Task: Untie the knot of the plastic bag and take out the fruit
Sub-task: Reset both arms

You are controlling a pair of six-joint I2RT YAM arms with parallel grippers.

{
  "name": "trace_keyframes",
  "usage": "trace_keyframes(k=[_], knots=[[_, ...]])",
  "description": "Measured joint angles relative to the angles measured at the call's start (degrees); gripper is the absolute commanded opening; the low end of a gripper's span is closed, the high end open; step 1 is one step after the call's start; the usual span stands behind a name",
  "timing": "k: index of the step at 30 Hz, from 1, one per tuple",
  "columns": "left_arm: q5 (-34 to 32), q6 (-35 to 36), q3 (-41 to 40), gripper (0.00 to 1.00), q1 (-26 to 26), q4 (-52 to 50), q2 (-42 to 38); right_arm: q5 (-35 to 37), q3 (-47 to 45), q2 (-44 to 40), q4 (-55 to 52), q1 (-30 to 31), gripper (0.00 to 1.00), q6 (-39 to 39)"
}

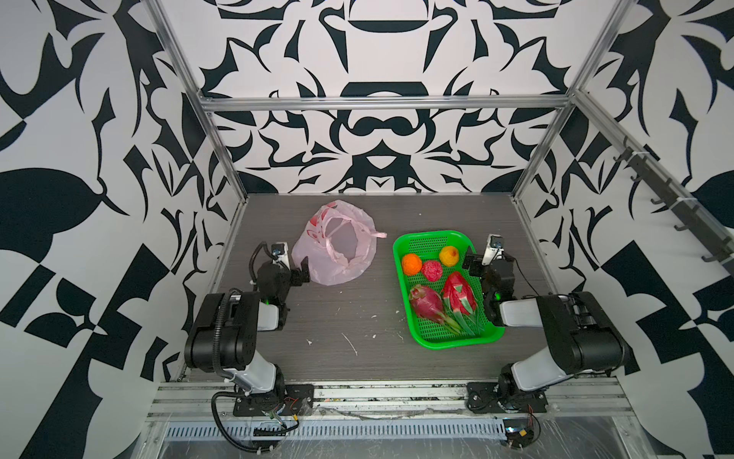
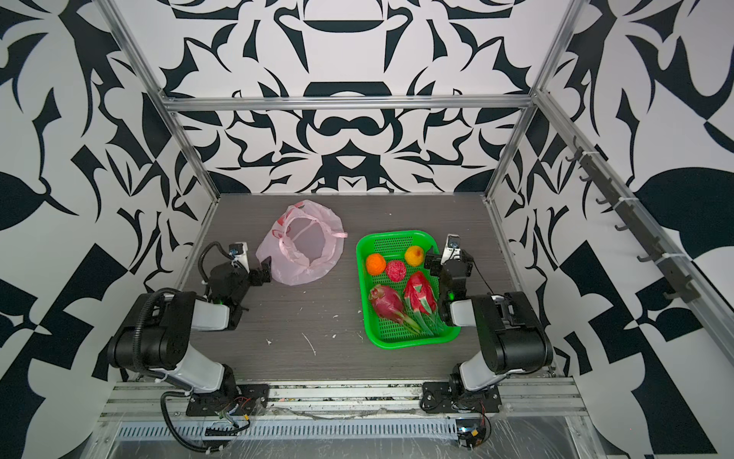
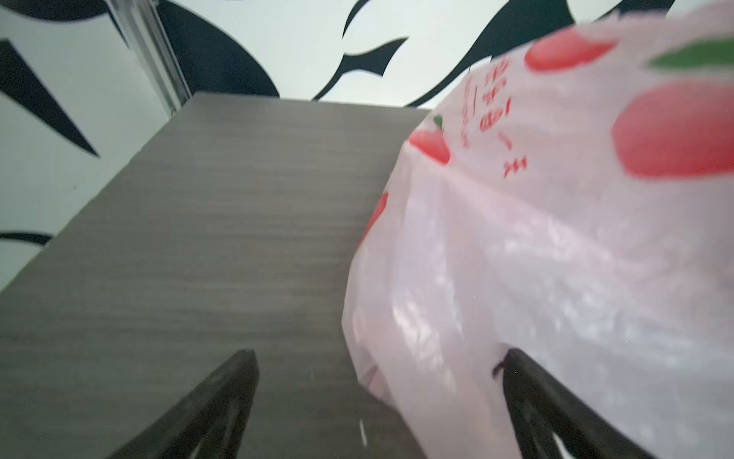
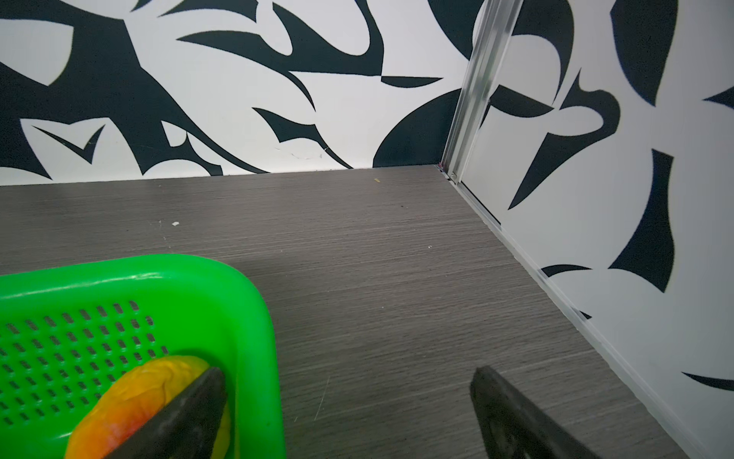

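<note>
Plastic bag (image 1: pixel 337 246) lies on the table (image 1: pixel 357 326), far-left part, slumped with its mouth gaping upward. Same in both top views (image 2: pixel 302 246). Loop handles (image 1: pixel 331 234) hang loose round the mouth, and one strand trails off toward the basket. Red/green fruit print shows on the film in the left wrist view (image 3: pixel 556 258), a bit blurred.

All fruit sits in the green basket (image 1: pixel 429 238), on the table's right side, well apart from the bag. Far row: orange (image 1: pixel 411 264), bumpy red ball (image 1: pixel 431 270), yellow-orange fruit (image 1: pixel 449 255). Nearer the robot are 2 dragon fruits (image 1: pixel 427 304) (image 1: pixel 458 294), side by side, green tips pointing toward the basket's near rim.

L gripper (image 1: pixel 305 270) is low at the bag's left edge, fingers spread wide, gripping nothing. In the wrist view (image 3: pixel 379 353) one finger (image 3: pixel 532 381) is right against the film and the other is over bare table. The bag's edge bulges partway between them; can't tell if there's real contact.

R gripper (image 1: pixel 487 262) is at the basket's far-right corner, fingers also spread wide, nothing held. In the wrist view (image 4: pixel 347 373) one finger (image 4: pixel 190 409) is above the basket's inside (image 4: pixel 159 274), in front of the yellow-orange fruit (image 4: pixel 139 393). The other is over bare table outside the rim.

Small white scraps are on the table betw. the arms.
</note>
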Motion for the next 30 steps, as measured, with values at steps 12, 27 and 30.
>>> trace_keyframes(k=[12, 27, 30], knots=[[1.6, 1.4, -0.3, 1.00, -0.3, -3.8, -0.5, 0.0, 0.0, 0.0, 0.0, 0.0, 1.00, 0.0], [-5.3, -0.7, -0.9, 1.00, -1.0, 1.6, -0.5, 0.0, 0.0, 0.0, -0.1, 0.0, 1.00, 0.0], [-5.4, -0.4, -0.7, 1.00, -1.3, -0.6, -0.5, 0.0, 0.0, 0.0, -0.1, 0.0, 1.00, 0.0]])
